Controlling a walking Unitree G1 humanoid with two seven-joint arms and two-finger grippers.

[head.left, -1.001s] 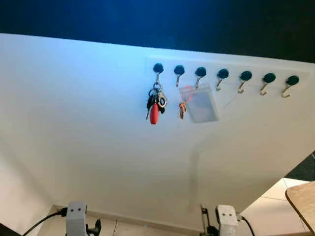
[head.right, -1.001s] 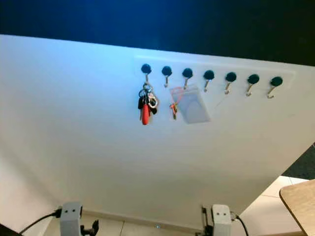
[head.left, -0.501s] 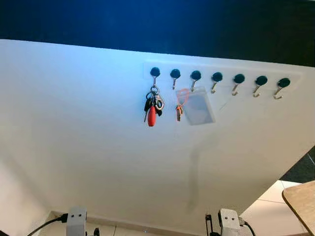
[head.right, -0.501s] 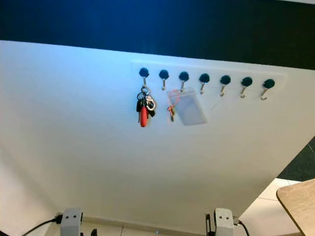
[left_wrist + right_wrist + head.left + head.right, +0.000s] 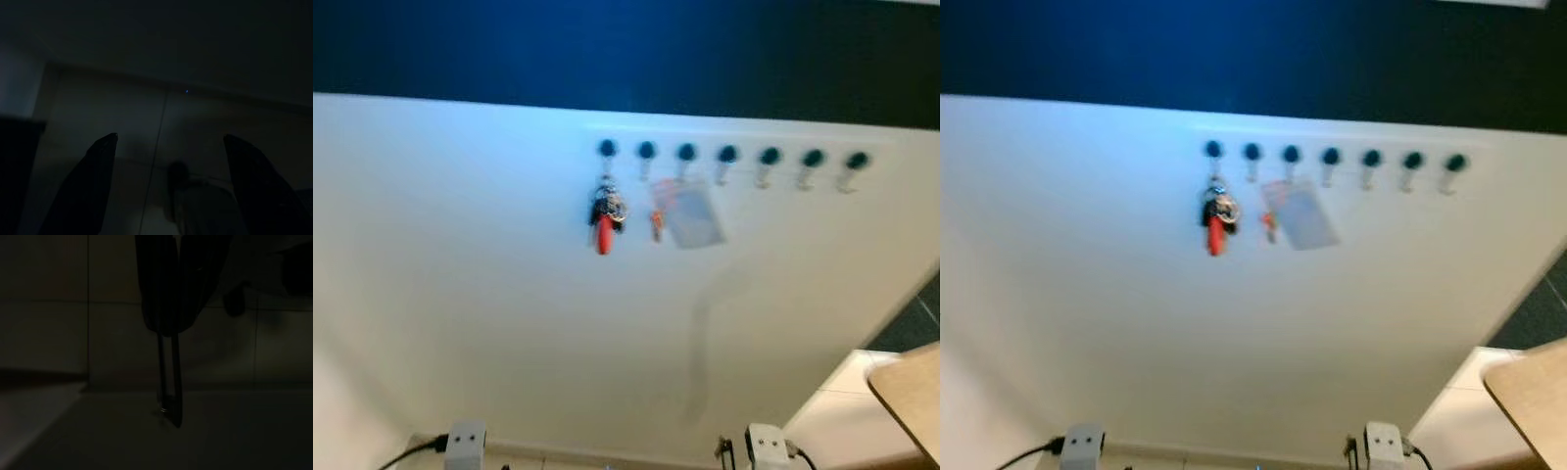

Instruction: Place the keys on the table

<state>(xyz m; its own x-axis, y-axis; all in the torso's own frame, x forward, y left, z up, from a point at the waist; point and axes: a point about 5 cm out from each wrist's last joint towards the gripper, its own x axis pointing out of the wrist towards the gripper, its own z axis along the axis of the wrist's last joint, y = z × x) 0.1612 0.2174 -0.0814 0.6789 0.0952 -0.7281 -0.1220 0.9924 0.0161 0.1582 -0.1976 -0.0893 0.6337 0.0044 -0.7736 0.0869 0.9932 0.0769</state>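
White wall (image 5: 509, 323) takes up most of the head views, under a dark band (image 5: 626, 49) along its top edge. Against half a second ago the whole scene sits a little lower and more to the left and is blurred, which is the camera moving; nothing on the wall has shifted on its hook.

At the lower right corner the wooden table (image 5: 911, 387) shows more of its rounded edge than before, with pale floor (image 5: 832, 416) beside it.

Near the wall's top edge runs a row of seven dark-knobbed hooks (image 5: 727, 155). The keys (image 5: 605, 215), a bunch with a red fob, hang from the leftmost hook. A clear card sleeve (image 5: 693, 215) with a small orange tag hangs from the next hooks, just beside the keys.

Both arms hang low, their wrists at the bottom edge. The left gripper (image 5: 168, 188) points at dim floor tiles with its fingers (image 5: 93, 186) spread wide apart. The right gripper (image 5: 168, 418) has its fingers pressed together, holding a long, thin dark object.
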